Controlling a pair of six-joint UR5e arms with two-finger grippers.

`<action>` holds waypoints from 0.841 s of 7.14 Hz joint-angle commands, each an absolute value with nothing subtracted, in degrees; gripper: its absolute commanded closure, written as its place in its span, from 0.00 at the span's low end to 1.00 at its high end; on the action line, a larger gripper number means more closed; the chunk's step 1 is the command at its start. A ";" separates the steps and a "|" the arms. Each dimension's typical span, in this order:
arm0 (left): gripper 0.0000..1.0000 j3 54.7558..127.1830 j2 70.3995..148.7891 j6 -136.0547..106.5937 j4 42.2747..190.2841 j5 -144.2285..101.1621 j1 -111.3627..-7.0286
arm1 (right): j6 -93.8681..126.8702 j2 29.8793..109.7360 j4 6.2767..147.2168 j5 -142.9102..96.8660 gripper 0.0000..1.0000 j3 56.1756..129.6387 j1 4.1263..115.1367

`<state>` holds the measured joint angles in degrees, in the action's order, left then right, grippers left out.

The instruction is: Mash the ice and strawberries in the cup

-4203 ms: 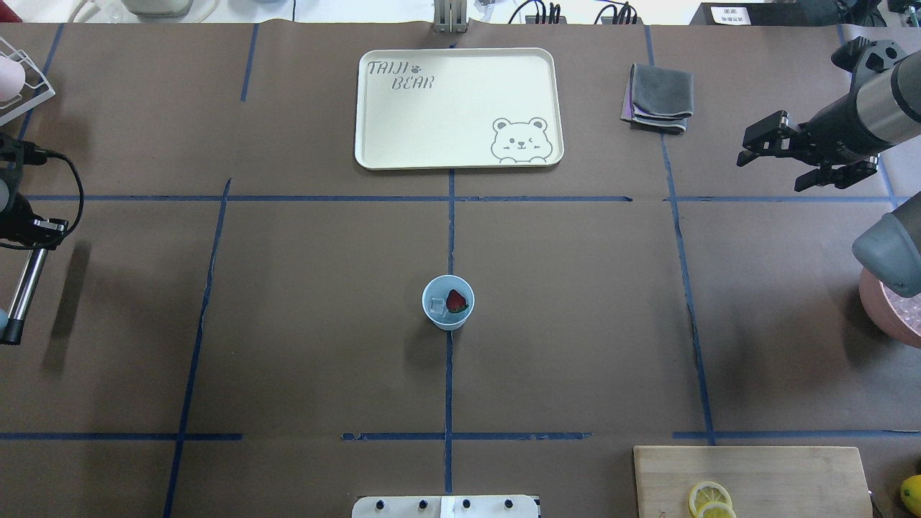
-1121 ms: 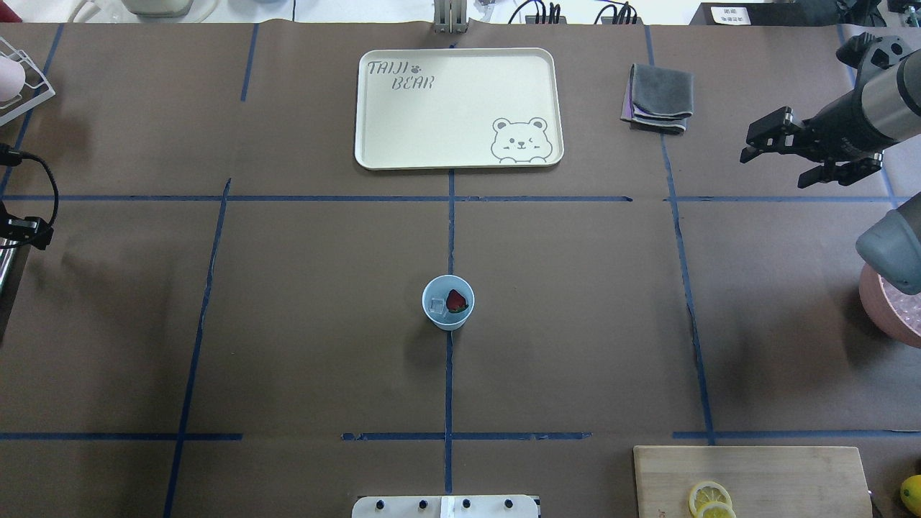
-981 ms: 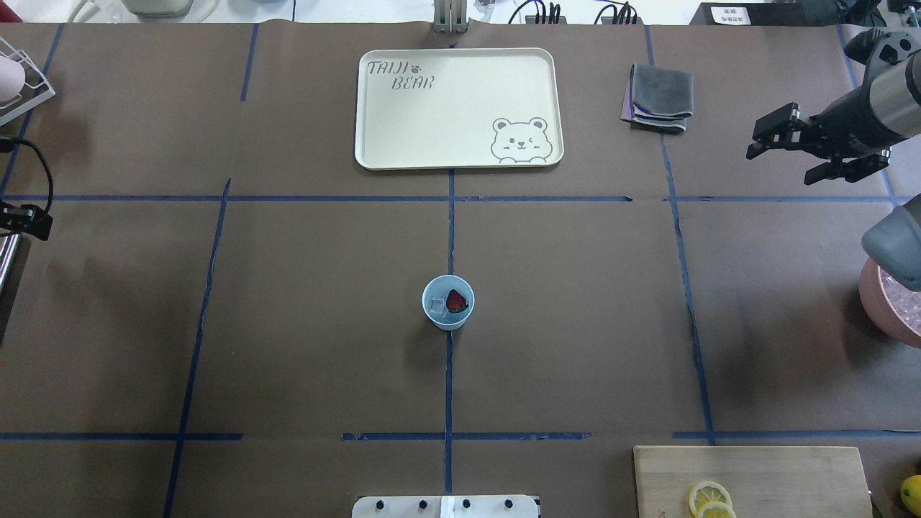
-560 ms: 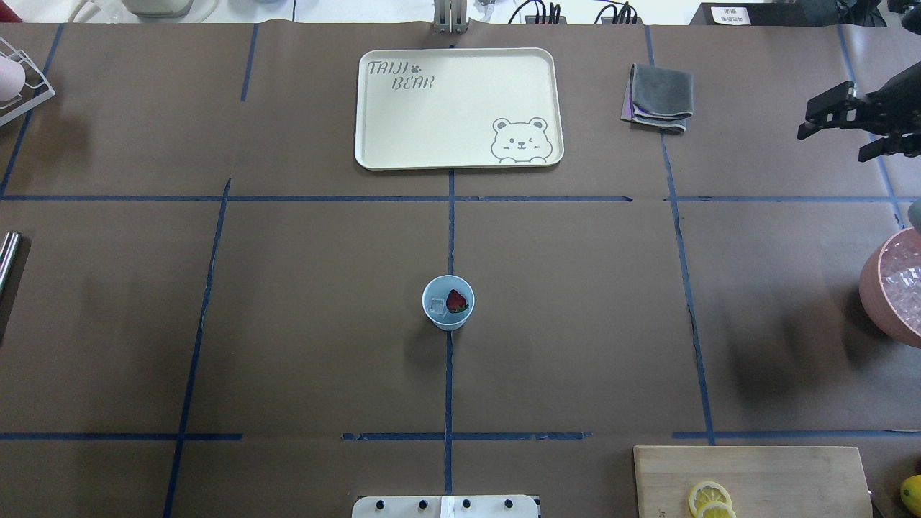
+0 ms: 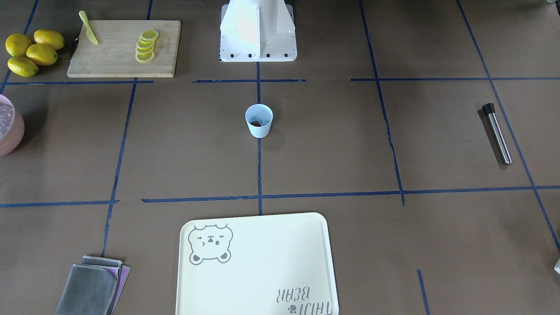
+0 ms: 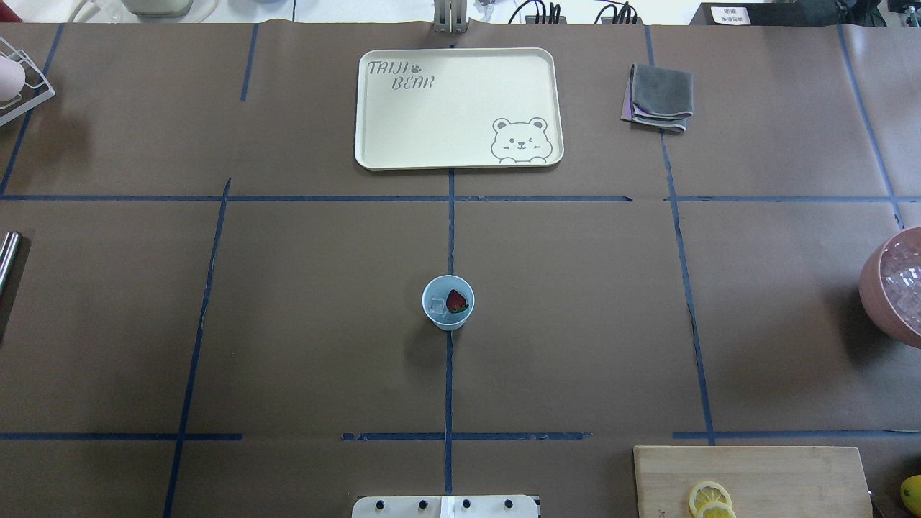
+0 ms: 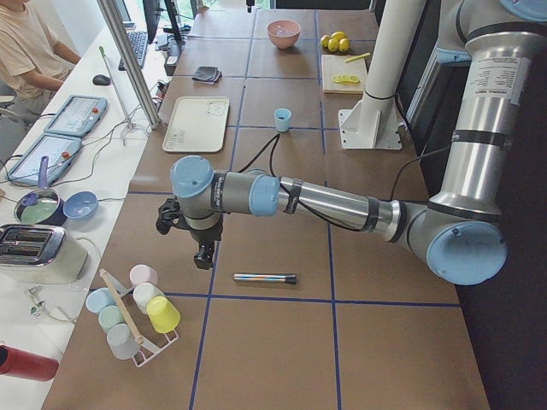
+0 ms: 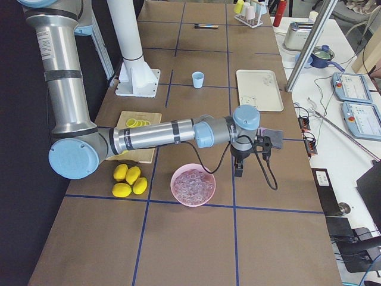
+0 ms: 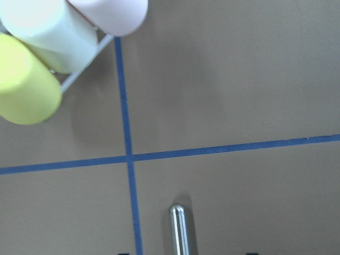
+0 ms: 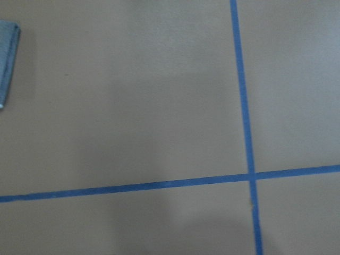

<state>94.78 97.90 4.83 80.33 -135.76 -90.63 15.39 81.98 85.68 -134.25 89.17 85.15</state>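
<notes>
The cup (image 6: 447, 324) stands at the middle of the tabletop (image 6: 575, 324), with one strawberry (image 6: 455, 300) and one ice cube (image 6: 437, 307) side by side in it. One pink bowl (image 6: 872, 288) holds many ice chunks (image 6: 903, 277). Four lemons (image 5: 41, 53) lie beside one board (image 5: 118, 57). The left tool (image 7: 203, 254) is mostly open and the right tool (image 8: 239, 170) is fully open, and they hold nothing.

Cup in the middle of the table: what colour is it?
The cup is plain pale blue, no pattern. The front-facing view shows its side best.

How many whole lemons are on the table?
4 lemons in one cluster beside the cutting board: two close to it, two farther out. None seems hidden behind them.
</notes>
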 commanded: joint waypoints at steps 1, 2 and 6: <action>0.00 93.18 96.87 5.97 79.18 -135.79 -91.32 | 2.83 82.18 85.87 -136.39 0.00 82.63 89.90; 0.00 92.64 95.81 5.98 79.89 -136.05 -91.32 | 2.81 82.00 86.22 -137.19 0.00 83.23 90.17; 0.00 93.87 95.97 5.97 79.98 -136.05 -90.79 | -0.24 82.53 91.10 -137.28 0.00 88.48 91.23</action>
<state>93.81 95.69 5.71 79.90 -136.07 -91.09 1.85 82.30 87.53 -137.20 85.98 91.03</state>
